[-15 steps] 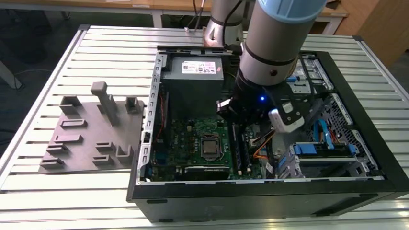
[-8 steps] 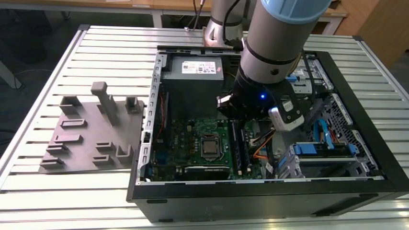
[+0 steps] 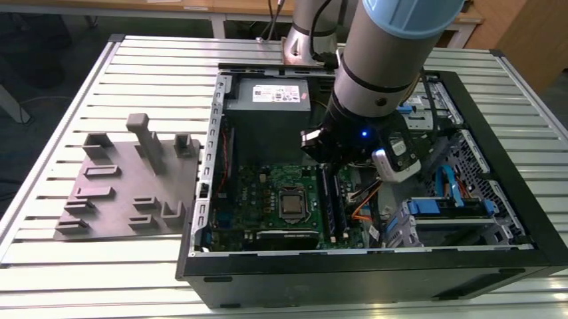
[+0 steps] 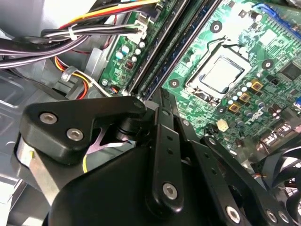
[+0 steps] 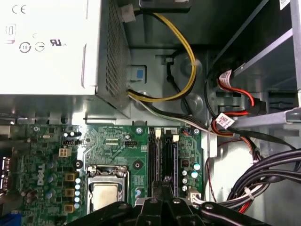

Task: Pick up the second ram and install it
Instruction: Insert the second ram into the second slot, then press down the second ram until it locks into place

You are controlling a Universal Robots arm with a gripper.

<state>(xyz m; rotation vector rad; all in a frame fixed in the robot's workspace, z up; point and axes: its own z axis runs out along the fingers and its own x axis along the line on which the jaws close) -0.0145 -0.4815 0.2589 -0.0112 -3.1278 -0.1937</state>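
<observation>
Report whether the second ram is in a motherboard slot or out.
In: the second ram stands on edge in a slot beside the processor, gripper directly over it. Full seating: cannot tell.

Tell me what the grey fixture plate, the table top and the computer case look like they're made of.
Fixture plate: likely plastic, matte grey in one even tone, with blocky posts that look moulded or printed.
Table: probably aluminium, pale silver, in long slotted strips with a dull sheen.
Case: seemingly sheet metal, black outside and bare grey inside, with thin folded edges and perforated panels.

The exterior view looks down from high; both wrist views sit close over the motherboard (image 5: 117,150).
</observation>
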